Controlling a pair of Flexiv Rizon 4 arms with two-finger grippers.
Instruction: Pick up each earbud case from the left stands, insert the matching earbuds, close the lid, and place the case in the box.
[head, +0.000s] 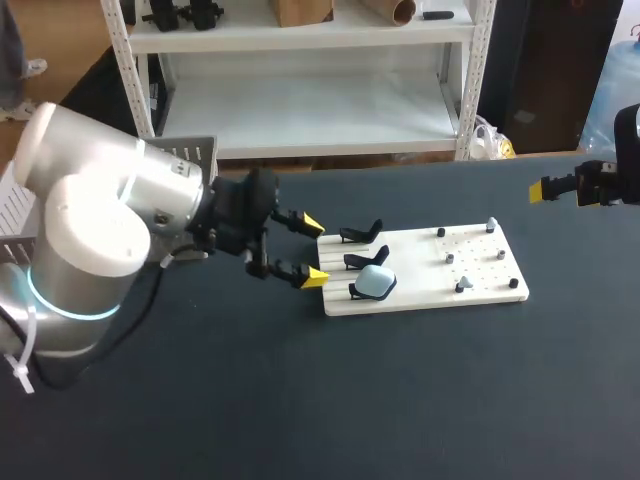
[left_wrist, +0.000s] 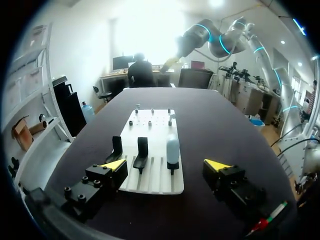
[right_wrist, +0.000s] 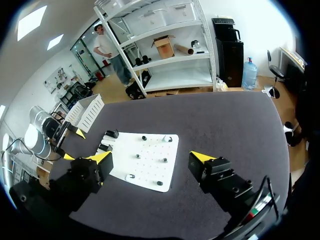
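Observation:
A white board (head: 420, 268) lies mid-table with three black stands on its left part. Two stands (head: 362, 234) (head: 366, 259) are bare; the nearest one carries a light blue earbud case (head: 376, 283), lid closed. Two small pale earbuds (head: 491, 224) (head: 463, 286) sit on pegs at the board's right. My left gripper (head: 312, 251) hovers open just left of the stands. In the left wrist view the case (left_wrist: 172, 148) stands upright ahead of that gripper (left_wrist: 166, 165). My right gripper (head: 575, 188) hangs open high at the far right, well off the board (right_wrist: 142, 160).
A white slatted box (head: 190, 150) stands at the table's back left, behind my left arm, also seen as the box (right_wrist: 87, 110) in the right wrist view. Several black pegs (head: 450, 258) dot the board's right half. Dark tabletop surrounds the board.

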